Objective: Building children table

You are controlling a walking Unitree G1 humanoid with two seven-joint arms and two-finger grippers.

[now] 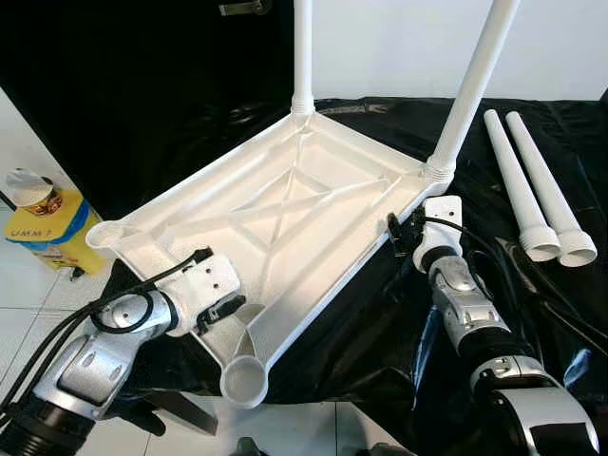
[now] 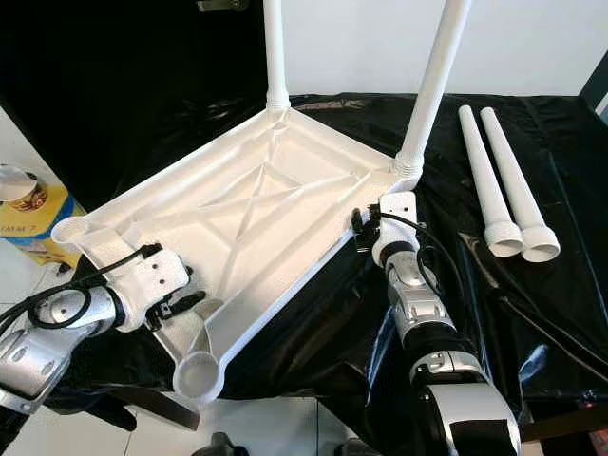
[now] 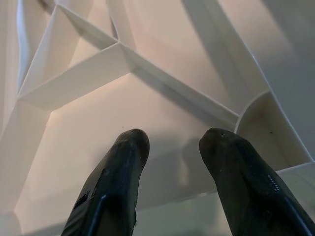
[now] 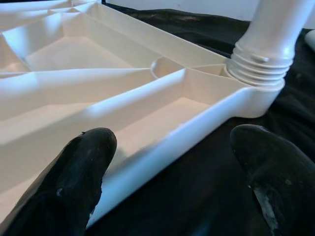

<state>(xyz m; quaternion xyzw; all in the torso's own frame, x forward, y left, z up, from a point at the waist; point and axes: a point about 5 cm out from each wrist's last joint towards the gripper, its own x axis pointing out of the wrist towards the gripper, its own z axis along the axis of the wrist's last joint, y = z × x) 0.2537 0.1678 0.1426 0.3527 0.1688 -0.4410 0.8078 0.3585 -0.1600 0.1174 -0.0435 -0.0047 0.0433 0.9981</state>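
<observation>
— Left eye view: where's the tabletop (image 1: 285,204)?
— Mid-frame, upside down on black sheet (image 1: 380,323), two legs (image 1: 472,85) screwed in.
— Grippers?
— Left gripper (image 3: 172,147) parted over ribs; right gripper (image 4: 172,162) spread astride its rim.

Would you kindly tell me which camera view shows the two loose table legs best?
The left eye view: both loose table legs lie whole on the black sheet. The right eye view shows them too. The right wrist view catches a white sliver at its edge, probably one of them.
</observation>
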